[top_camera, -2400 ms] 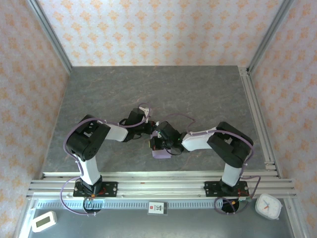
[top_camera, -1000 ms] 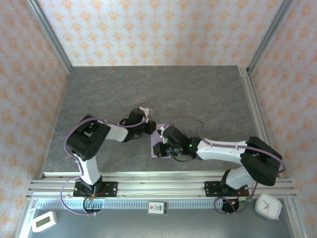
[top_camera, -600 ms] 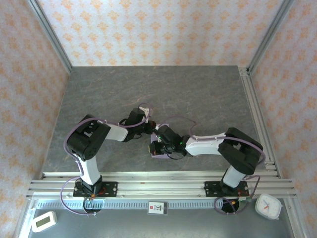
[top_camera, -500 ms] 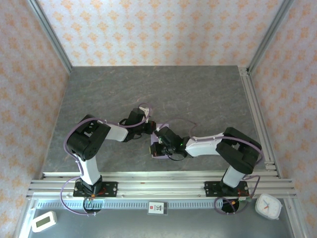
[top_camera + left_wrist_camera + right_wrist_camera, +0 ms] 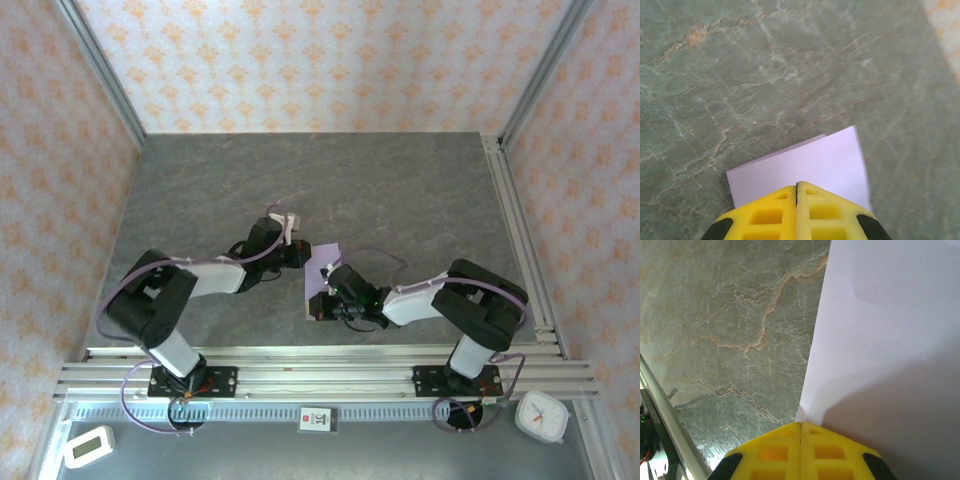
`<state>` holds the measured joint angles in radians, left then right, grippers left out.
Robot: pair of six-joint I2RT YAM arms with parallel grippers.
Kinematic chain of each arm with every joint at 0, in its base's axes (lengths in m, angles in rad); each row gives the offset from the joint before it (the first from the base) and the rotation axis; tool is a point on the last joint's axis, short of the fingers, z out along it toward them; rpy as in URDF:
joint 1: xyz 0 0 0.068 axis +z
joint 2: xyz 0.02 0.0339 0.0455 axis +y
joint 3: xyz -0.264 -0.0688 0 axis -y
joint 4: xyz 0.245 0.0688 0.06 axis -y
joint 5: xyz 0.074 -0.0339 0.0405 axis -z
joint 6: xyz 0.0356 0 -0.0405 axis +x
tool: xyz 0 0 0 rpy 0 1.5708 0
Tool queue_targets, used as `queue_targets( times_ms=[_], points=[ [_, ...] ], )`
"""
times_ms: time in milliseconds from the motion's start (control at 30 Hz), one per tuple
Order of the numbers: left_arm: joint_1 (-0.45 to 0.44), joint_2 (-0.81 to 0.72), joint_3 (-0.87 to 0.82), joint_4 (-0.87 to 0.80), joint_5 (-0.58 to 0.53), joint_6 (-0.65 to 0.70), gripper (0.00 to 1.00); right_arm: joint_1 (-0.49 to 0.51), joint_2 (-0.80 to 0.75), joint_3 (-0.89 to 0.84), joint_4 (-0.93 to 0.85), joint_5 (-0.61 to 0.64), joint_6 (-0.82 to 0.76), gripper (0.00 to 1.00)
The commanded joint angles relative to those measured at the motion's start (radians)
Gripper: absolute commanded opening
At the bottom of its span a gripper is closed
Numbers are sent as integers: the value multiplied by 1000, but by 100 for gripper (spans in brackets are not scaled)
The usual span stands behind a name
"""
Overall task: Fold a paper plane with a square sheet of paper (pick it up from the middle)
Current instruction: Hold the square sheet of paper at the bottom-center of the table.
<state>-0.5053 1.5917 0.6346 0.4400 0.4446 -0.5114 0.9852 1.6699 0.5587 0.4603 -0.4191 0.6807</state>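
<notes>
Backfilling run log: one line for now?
left gripper: jaws shut, at sheet | right gripper: jaws shut, at sheet edge | sheet: lilac, on table

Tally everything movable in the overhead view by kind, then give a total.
Square sheet of paper: 1
Robot arms: 2 (left arm, right arm)
Analog clock: 1
Digital timer: 1
Label card: 1
Total: 6
</notes>
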Motion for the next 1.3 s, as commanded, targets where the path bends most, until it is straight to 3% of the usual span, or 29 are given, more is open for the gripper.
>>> queue_targets(
  times_ms=[0, 200, 533, 967, 1267],
  points=[
    [-24, -61, -48, 17, 18, -69, 0, 0, 32, -29, -23, 2, 15, 0],
    [-89, -88, -109, 29, -1, -110, 0, 0, 40, -29, -24, -1, 13, 0],
    [-131, 15, -176, 141, 12, -153, 0, 0, 47, -4, -80, 6, -10, 0],
    [-127, 71, -81, 6, -135, -123, 0, -1, 102, 27, -202, -16, -79, 0],
    [-67, 131, 6, -23, -145, -84, 0, -1, 118, -1, -189, -23, -78, 0]
  ],
)
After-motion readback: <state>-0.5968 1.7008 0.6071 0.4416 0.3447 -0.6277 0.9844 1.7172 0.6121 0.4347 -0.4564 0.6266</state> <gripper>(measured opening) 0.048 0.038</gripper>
